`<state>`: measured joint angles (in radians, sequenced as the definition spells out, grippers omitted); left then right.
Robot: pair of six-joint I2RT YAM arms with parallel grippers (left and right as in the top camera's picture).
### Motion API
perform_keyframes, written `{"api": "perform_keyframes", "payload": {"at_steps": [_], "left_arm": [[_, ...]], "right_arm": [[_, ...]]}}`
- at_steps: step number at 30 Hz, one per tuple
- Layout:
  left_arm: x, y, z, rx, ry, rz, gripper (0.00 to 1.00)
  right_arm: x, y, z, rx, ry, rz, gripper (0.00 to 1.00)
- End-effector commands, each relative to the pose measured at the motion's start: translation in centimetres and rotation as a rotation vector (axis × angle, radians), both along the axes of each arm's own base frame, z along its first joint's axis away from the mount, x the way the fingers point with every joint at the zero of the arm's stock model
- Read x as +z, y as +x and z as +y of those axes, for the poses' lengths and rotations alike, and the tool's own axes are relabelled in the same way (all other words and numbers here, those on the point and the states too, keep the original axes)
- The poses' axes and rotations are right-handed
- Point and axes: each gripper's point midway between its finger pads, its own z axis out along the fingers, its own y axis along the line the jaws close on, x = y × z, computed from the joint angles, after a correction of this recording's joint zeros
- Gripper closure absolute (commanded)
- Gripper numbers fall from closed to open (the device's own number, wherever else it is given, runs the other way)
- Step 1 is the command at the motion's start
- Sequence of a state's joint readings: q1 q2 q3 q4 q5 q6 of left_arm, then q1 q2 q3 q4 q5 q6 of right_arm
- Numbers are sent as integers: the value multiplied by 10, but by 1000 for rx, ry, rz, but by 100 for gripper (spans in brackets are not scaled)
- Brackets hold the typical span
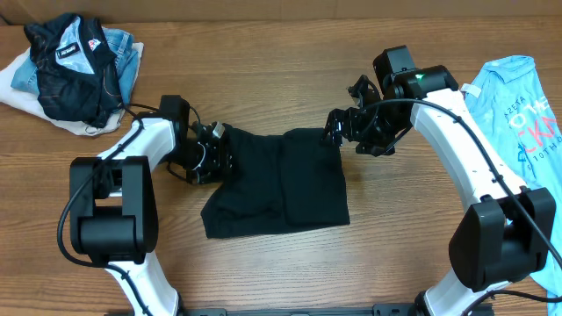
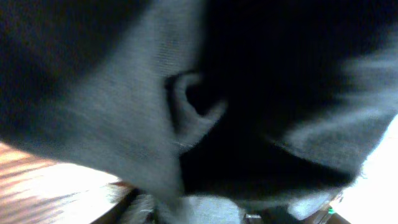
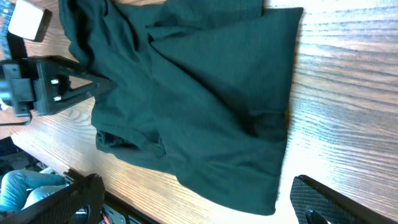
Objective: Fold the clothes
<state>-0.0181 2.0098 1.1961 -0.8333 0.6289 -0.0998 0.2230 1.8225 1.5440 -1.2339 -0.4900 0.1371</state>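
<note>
Both arms at the black T-shirt (image 1: 277,184)
The right gripper (image 1: 341,125) is spread wide by its corner, holding nothing; the left gripper (image 1: 208,156) is buried in cloth (grip impossible to tell).

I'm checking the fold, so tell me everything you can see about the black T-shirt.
The black T-shirt is plain, soft-looking knit, folded into a rough rectangle lying flat on the wooden table. The left gripper meets its left edge; the right gripper stands open by its upper right corner.
</note>
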Motion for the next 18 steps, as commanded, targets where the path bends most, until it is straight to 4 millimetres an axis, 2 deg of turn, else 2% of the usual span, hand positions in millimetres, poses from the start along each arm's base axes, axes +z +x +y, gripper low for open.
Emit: {"api": "perform_keyframes", "payload": {"at_steps": [1,3,7,12,14,18], "left_arm": [[-53,-41,18,-42,174,163,79],[-53,-42,17,-45,174,163,95],[-54,-43,20,-47,193,165,96],[-62,-52,60,3,417,236,96],[-61,-54,80,26,490,260,96],[-53,-53,105,82,554,299,96]], "right_arm": [[4,2,-2,1,0,-16,0],[4,2,-2,1,-1,-13,0],[4,1,-2,1,-2,-10,0],[4,-2,-3,1,-5,3,0],[4,-2,-3,1,-6,5,0],[4,-2,-3,1,-6,4,0]]}}
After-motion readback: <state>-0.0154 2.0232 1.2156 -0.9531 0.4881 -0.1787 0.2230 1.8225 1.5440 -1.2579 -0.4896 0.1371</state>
